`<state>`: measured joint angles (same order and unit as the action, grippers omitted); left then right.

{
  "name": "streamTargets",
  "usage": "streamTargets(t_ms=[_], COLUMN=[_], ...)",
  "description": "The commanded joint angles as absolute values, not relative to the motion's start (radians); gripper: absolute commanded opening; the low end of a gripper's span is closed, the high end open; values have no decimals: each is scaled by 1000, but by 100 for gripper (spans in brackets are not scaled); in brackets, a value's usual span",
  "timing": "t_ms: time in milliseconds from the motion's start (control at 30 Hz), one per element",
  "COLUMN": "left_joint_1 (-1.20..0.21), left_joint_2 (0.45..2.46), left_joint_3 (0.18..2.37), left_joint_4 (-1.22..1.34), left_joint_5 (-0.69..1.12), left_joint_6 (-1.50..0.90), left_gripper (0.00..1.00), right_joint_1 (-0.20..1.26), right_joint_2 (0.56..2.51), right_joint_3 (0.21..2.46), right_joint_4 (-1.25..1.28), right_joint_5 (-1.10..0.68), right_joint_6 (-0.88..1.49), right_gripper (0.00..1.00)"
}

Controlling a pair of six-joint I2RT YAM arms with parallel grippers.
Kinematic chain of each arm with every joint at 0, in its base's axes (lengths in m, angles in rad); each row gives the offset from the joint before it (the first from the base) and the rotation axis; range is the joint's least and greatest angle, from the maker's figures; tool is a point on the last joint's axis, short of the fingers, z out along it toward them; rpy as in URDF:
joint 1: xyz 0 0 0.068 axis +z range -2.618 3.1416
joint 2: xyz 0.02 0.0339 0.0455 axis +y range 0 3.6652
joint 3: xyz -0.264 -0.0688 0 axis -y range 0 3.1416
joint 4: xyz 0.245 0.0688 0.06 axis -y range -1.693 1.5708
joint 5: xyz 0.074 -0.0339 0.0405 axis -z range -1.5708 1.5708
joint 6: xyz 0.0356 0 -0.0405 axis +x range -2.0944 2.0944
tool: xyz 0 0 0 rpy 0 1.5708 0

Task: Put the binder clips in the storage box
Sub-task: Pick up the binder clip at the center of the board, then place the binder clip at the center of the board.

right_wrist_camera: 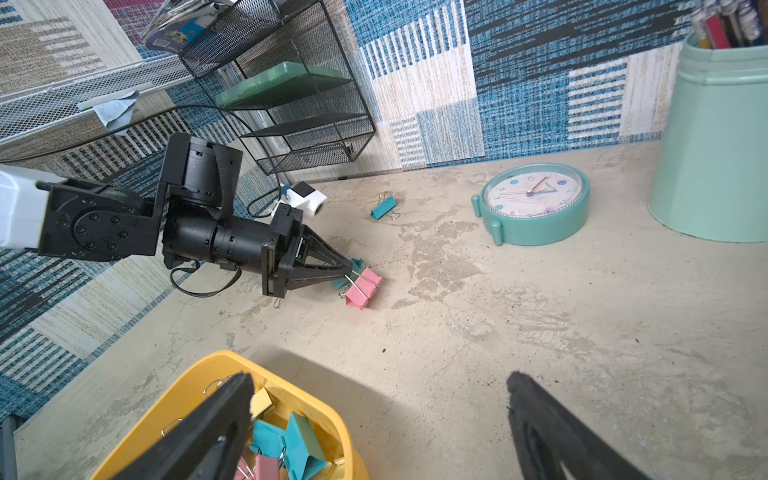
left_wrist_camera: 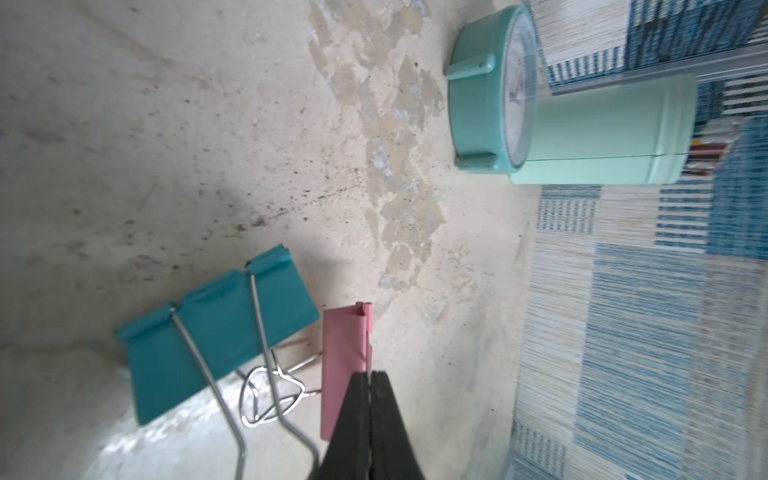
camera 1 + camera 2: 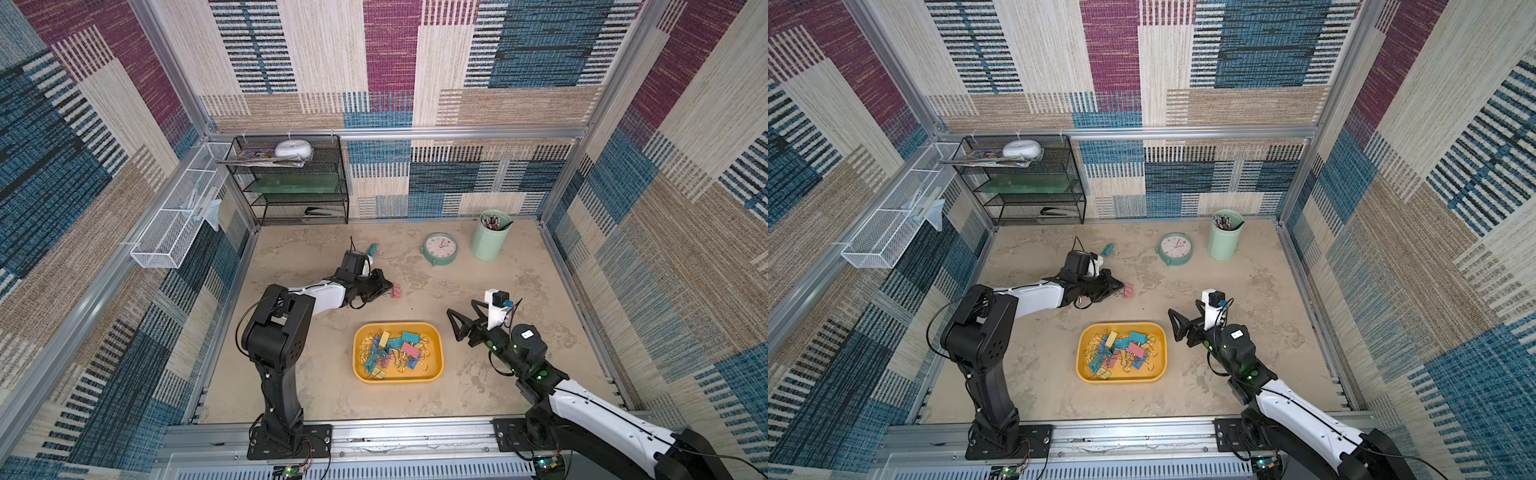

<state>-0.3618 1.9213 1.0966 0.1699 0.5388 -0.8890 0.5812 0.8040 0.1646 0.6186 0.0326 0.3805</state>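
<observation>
My left gripper (image 3: 390, 286) (image 2: 370, 375) is shut on the wire handle of a pink binder clip (image 3: 397, 291) (image 3: 1128, 291) (image 2: 344, 353) (image 1: 363, 287), low over the table at mid-left. A teal clip (image 2: 216, 328) lies right beside it. Another teal clip (image 3: 371, 249) (image 3: 1108, 249) (image 1: 384, 208) lies alone farther back. The yellow storage box (image 3: 397, 324) (image 3: 1121, 324) (image 1: 216, 362) sits at front centre with several pastel clips (image 3: 395, 349) (image 3: 1121, 351) (image 1: 299, 444) piled in it. At the box's right end my right gripper (image 3: 461, 306) (image 3: 1183, 307) (image 1: 380, 378) hangs open and holds nothing.
A teal alarm clock (image 3: 440, 248) lies flat at the back. A mint pen cup (image 3: 490, 235) stands to its right. A black wire shelf (image 3: 291, 183) fills the back left corner, and a white mesh basket (image 3: 178, 220) hangs on the left wall.
</observation>
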Motion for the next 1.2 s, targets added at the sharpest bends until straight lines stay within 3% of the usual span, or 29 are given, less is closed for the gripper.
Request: streamTargets(t_ms=[0,300,533,667,833,967,1167], left_joint_1=[-368,-364,-363,-366,-365,-366,-376], left_joint_2=[1888,1723,1849,1879,1879,1876,1760], left_joint_3=[1127,1009,983,979,964,988,984], left_joint_4=[125,258,455,358,353,244,141], left_joint_5=[537,517,647,534,546,518,421], left_joint_6=[-847,-866,-1045,-977,-984,-942,-805], left_gripper=[0,0,0,0,0,12,41], right_joint_1=[582,581,582,581,581,582,582], right_joint_2=[800,807,805,796,799,805,805], right_joint_3=[166,166,167,166,164,166,165], right_joint_4=[633,637,637,631,635,637,637], right_joint_5=[32,29,26,32,32,25,30], right_joint_6=[388,391,393,392,393,394,394], right_gripper=[98,98,98,98,98,99,98])
